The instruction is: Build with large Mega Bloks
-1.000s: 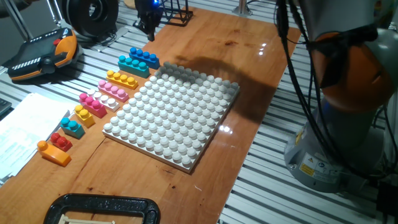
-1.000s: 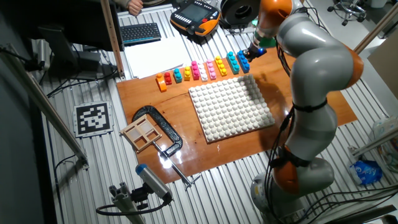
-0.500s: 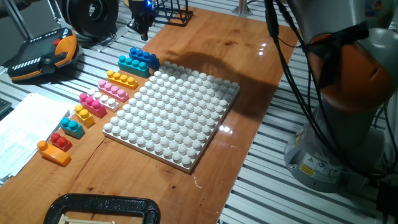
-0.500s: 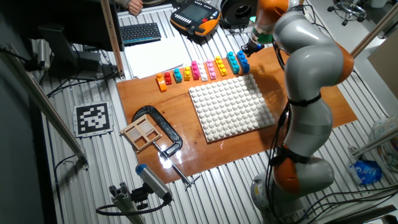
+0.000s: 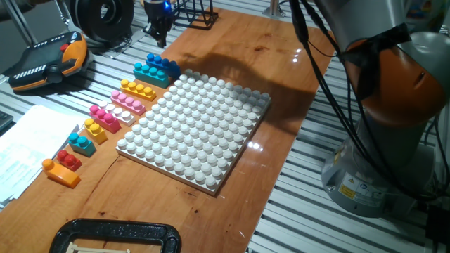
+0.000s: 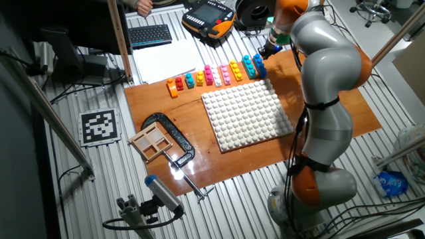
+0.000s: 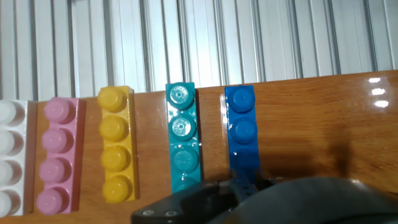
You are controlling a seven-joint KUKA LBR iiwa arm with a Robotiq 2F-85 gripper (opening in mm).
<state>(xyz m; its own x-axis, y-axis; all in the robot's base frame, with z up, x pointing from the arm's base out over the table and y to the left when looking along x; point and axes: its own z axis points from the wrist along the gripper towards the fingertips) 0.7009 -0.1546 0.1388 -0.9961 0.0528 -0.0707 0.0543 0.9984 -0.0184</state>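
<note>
**Gripper over the dark blue brick, long axis running away from the hand**

I start with the white studded baseplate (image 5: pixel 195 130), which lies in the middle of the wooden table (image 5: pixel 281 84) with nothing built on it yet. Along its far side I see the row of Mega Bloks (image 6: pixel 216 74), laid parallel to one another, from orange at one end to dark blue at the other.

My gripper (image 5: pixel 159 20) hangs above the dark blue end of that row. In the hand view the dark blue brick (image 7: pixel 241 134) sits almost directly under the hand, its long axis running straight up the frame, away from the fingers, with the cyan brick (image 7: pixel 183 137) just beside it on the left and the yellow brick (image 7: pixel 115 146) beyond. The near end of the dark blue brick is hidden by the hand's dark body.

I cannot tell how wide the jaws stand. My judgement: the pick needs a straight descent, fingers closing across the brick's short width without touching the cyan neighbour.
</note>
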